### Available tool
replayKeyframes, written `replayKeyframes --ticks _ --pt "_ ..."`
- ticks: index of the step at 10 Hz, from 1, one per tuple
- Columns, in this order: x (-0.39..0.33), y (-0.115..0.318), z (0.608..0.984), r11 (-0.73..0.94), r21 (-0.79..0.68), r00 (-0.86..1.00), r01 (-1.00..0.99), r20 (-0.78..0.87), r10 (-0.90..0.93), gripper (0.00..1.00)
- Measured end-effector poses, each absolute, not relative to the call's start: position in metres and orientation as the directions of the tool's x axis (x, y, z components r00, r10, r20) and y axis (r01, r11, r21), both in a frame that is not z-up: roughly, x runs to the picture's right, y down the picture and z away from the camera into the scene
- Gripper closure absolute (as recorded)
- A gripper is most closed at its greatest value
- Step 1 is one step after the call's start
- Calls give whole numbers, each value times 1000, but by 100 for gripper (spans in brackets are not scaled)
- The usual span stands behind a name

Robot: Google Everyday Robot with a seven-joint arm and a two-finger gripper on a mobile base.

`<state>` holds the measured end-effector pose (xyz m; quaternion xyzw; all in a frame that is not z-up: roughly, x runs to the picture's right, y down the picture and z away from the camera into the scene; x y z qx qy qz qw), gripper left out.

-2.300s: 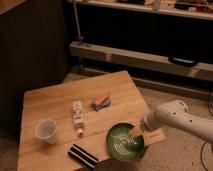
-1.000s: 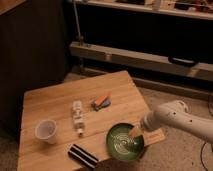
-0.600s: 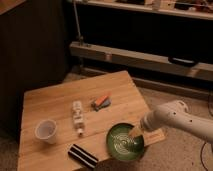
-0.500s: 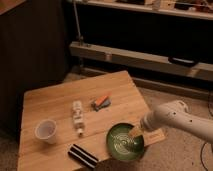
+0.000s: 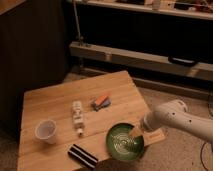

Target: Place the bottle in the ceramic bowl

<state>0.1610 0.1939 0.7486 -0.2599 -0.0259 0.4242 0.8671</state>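
Nothing has changed: your bottle (image 5: 77, 117) lies ungrasped on the desk (image 5: 50, 100).
It rests on its side between the white cup (image 5: 46, 131) and the ceramic bowl (image 5: 116, 145), touching neither. The gripper (image 5: 136, 132) hangs at the bowl's right rim, well apart from the bottle, and you cannot tell whether it is open or closed. Against the earlier views, everything sits where it was, so the pickup has not begun.

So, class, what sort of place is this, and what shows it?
Probably a robotics lab: a robot arm, its gripper at the ceramic bowl rim, a wooden table, a grey metal rail behind.
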Motion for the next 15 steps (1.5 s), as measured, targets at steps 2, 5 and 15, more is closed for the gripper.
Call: replayKeyframes --ticks 2,5,15 --pt "120 176 731 540 -464 671 -703 -179 720 20" --pt "44 133 715 606 -434 727 -667 -199 657 20" --pt "10 110 706 611 -439 735 -659 -205 646 20"
